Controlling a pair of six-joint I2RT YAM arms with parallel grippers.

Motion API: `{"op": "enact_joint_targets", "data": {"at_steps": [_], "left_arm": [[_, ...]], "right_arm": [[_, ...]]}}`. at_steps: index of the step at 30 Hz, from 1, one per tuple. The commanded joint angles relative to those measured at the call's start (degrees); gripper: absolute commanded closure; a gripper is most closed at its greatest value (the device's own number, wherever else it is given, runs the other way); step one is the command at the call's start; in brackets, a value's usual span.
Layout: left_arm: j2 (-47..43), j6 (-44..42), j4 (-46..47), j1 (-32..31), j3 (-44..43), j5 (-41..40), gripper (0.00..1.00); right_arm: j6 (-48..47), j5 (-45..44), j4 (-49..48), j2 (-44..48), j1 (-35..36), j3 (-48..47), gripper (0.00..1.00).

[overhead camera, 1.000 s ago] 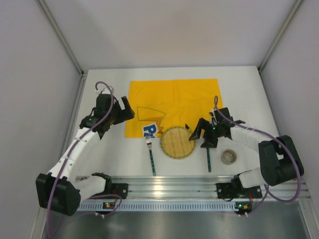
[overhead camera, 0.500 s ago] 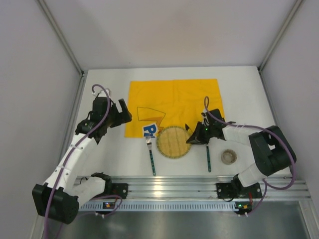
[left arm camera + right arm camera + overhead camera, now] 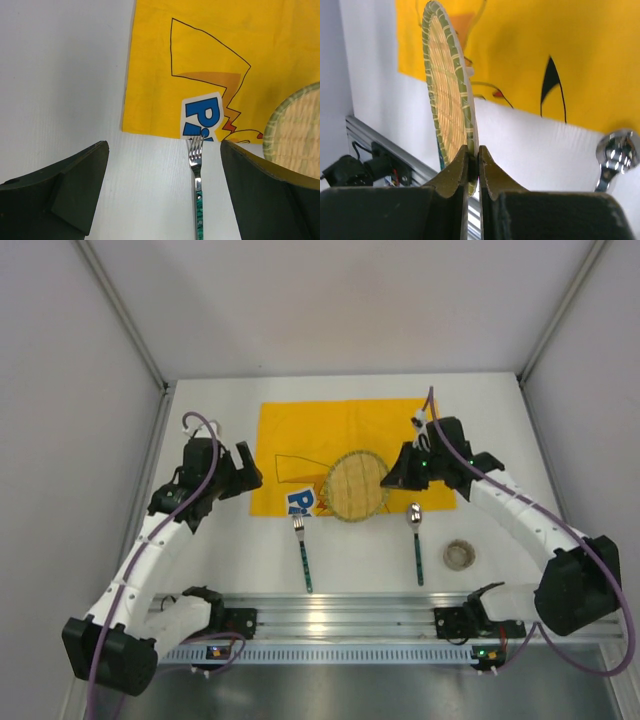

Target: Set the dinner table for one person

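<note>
Left end effector open wide; right end effector pinched shut.

The top view looks down from above and behind over the whole counter. Both wrist views sit close, sharing the yellow cloth and woven plate.

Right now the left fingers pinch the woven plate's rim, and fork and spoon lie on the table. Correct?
No: the right fingers pinch the woven plate by its rim, as the right wrist view shows. The fork and spoon do lie on the table.
</note>
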State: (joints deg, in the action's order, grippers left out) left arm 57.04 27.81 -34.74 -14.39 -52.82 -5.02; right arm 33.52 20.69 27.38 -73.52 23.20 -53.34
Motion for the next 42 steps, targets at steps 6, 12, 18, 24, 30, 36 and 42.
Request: {"op": "enact_joint_targets", "data": {"at_steps": [6,12,18,24,30,36,42], "left_arm": [[0.00,-1.27,-0.94,-0.20,-1.94,-0.52,0.02],[-0.52,-1.62,-4.28,-0.11,-4.40,-2.80,0.02],[-2.28,-0.48,-4.28,-0.11,-3.61,-4.12,0.02],[-1.67,-1.71,-3.05,-0.11,-2.90,-5.44,0.02],[2.37,-2.76,-1.29,-0.11,-4.05,-4.57,0.01],[6.94,-3.99,0.29,-0.11,-5.63,-2.20,0.02],[12.65,-3.39,1.52,-0.46,-0.71,7.10,0.08]], "right_arm": [[-1.00,1.28,-3.64,-20.48,-0.70,-26.33,1.00],[2.78,-0.03,-2.34,-37.80,-2.37,-45.58,1.00],[2.34,-3.01,3.65,-44.69,-3.07,-51.34,1.00],[2.96,-4.69,4.44,-46.45,-5.62,-44.66,1.00],[3.04,-4.96,4.62,-49.44,-6.68,-41.05,1.00],[3.40,-5.04,5.41,-49.36,-6.59,-41.14,0.43],[0.76,-7.76,9.10,-41.72,-6.59,-39.21,0.00]]}}
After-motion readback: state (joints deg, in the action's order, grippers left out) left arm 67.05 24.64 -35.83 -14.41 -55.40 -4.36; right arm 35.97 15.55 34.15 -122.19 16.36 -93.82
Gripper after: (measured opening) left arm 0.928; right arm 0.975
